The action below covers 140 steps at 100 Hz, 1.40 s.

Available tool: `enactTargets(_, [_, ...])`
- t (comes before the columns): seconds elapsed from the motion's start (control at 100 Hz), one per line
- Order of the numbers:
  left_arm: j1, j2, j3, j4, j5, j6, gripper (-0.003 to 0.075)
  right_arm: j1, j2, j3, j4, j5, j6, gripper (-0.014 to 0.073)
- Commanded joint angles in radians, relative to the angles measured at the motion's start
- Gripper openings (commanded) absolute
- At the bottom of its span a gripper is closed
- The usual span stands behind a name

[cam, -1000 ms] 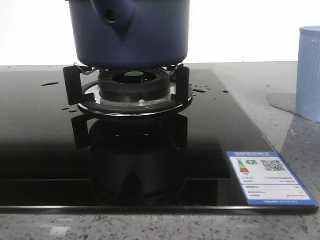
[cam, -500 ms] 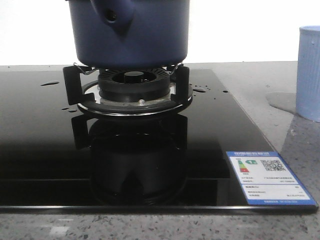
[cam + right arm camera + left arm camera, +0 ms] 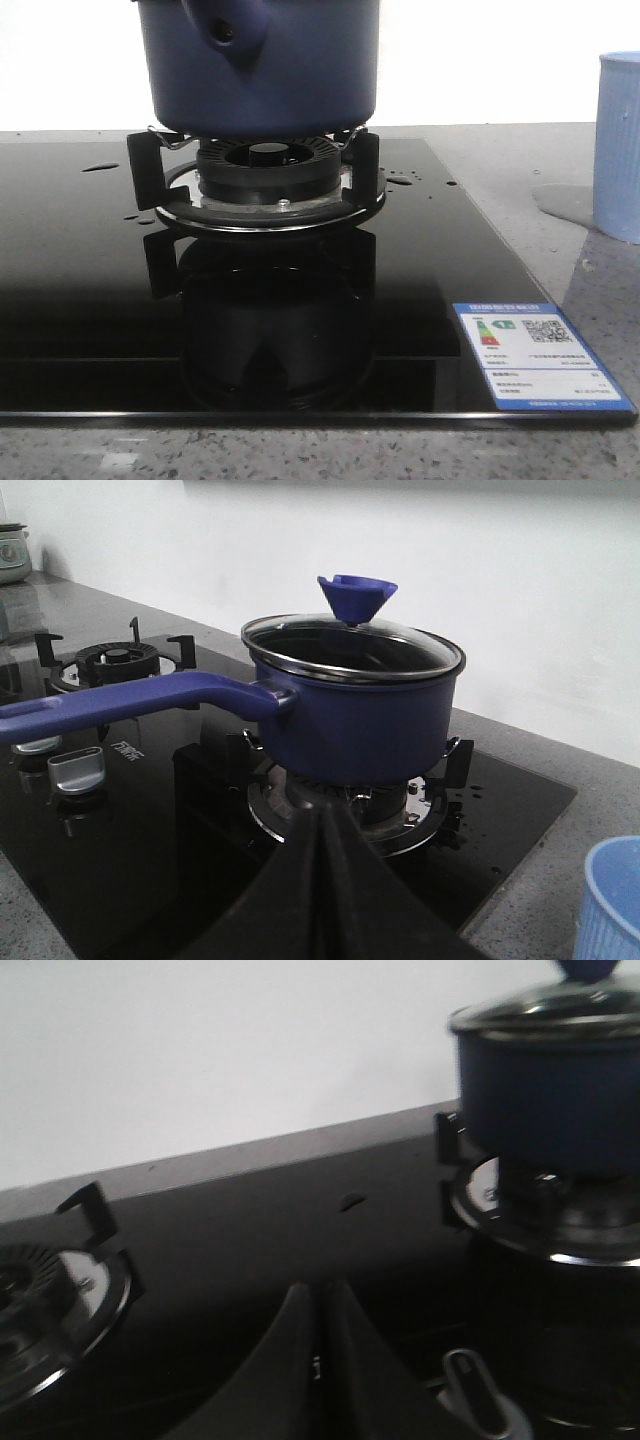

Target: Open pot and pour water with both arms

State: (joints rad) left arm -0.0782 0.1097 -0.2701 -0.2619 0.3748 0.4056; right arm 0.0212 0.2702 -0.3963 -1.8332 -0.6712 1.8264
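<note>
The navy-blue pot [image 3: 260, 65] stands on the gas burner [image 3: 268, 175], its handle socket facing the front camera. In the right wrist view the pot [image 3: 355, 715] wears a glass lid [image 3: 350, 645] with a blue cone knob [image 3: 356, 597], and its long blue handle [image 3: 130, 702] sticks out sideways. My right gripper [image 3: 325, 815] is shut and empty, a short way in front of the burner. My left gripper [image 3: 320, 1290] is also shut and empty, over the black hob between two burners, with the pot [image 3: 548, 1100] off to one side.
A pale blue ribbed cup [image 3: 618, 145] stands on the grey counter right of the hob, beside a wet patch [image 3: 565, 203]. Water drops dot the black glass. A second burner [image 3: 118, 660] and metal knobs [image 3: 76, 770] lie on the hob's left part. A label [image 3: 538, 355] sits at the front corner.
</note>
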Motion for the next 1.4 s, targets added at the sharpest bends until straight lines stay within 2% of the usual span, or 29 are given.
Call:
enactTargets(0.0, [0.004, 0.01, 0.03, 0.205, -0.179, -0.21, -0.0019, -0.005, 0.01, -0.025, -0.023, 0.03, 0.002, -0.0067])
enactTargets(0.06, [0.004, 0.01, 0.092, 0.299, -0.295, -0.311, -0.0019, -0.005, 0.01, -0.025, -0.023, 0.03, 0.002, -0.0067])
enactTargets(0.13, [0.009, 0.01, 0.156, 0.337, -0.396, -0.38, -0.0019, -0.005, 0.01, -0.025, -0.023, 0.03, 0.002, -0.0067])
enactTargets(0.2, [0.019, -0.002, 0.196, 0.33, -0.421, -0.406, -0.0019, -0.005, 0.01, -0.025, -0.023, 0.03, 0.002, -0.0067])
enactTargets(0.43, [0.046, -0.146, 0.27, 0.315, -0.258, -0.414, -0.0019, -0.005, 0.01, -0.025, -0.023, 0.03, 0.002, -0.0067])
enactTargets(0.58, [0.067, -0.14, 0.303, 0.33, -0.207, -0.412, -0.0019, -0.005, 0.01, -0.024, -0.023, 0.03, 0.002, -0.0067])
enactTargets(0.71, [0.069, -0.14, 0.304, 0.294, -0.083, -0.412, -0.0019, -0.005, 0.01, -0.024, -0.023, 0.03, 0.002, -0.0067])
enactTargets(1.39, [0.069, -0.14, 0.304, 0.294, -0.086, -0.412, -0.0019, -0.005, 0.01, -0.024, -0.023, 0.03, 0.002, -0.0067])
